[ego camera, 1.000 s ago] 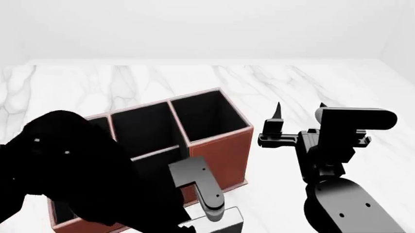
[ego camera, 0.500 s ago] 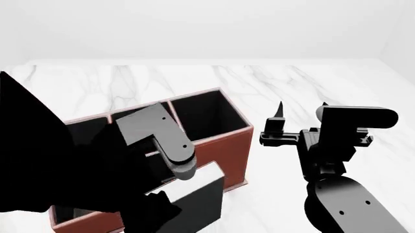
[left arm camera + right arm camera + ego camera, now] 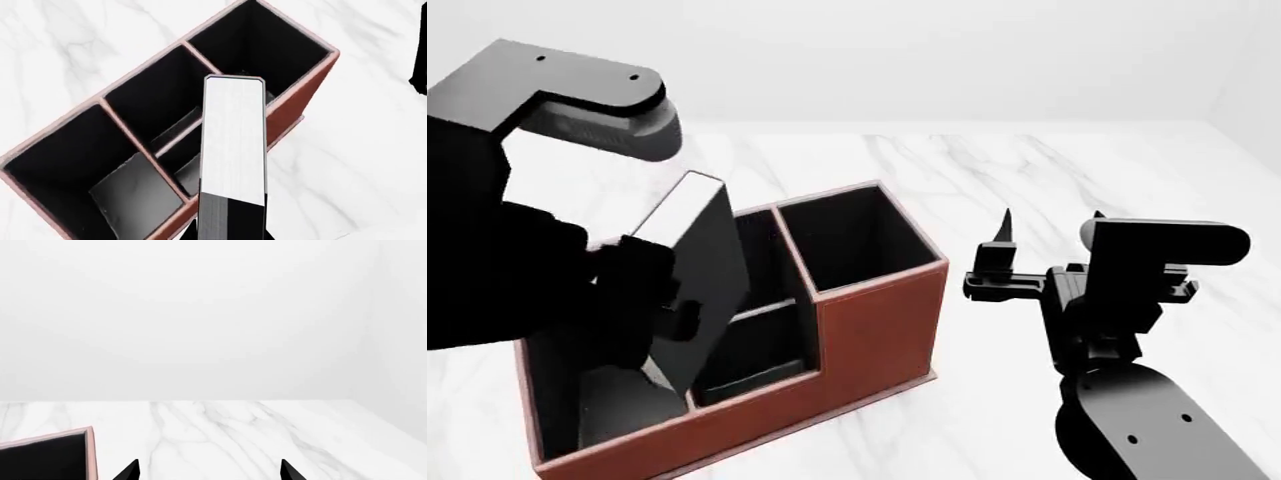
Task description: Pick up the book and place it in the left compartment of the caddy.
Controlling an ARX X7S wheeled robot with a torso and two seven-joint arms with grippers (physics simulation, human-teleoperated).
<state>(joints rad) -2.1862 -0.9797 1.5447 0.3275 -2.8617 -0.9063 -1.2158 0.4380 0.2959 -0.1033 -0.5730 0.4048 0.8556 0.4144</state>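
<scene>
Black-covered and stiff, the book (image 3: 701,270) looks light. The left gripper (image 3: 647,290) clamps its upper part above the caddy (image 3: 868,320); the right gripper (image 3: 1048,225) hangs open.

We see the caddy (image 3: 868,320) sitting on the table (image 3: 1068,190), in front of us and a bit to the left. The book (image 3: 701,270) is tilted over the caddy, above the left compartment (image 3: 587,400) and the middle cells, held by our left gripper (image 3: 647,290). Our right gripper (image 3: 1048,222) hangs over the table to the right of the caddy, apart from it.
</scene>
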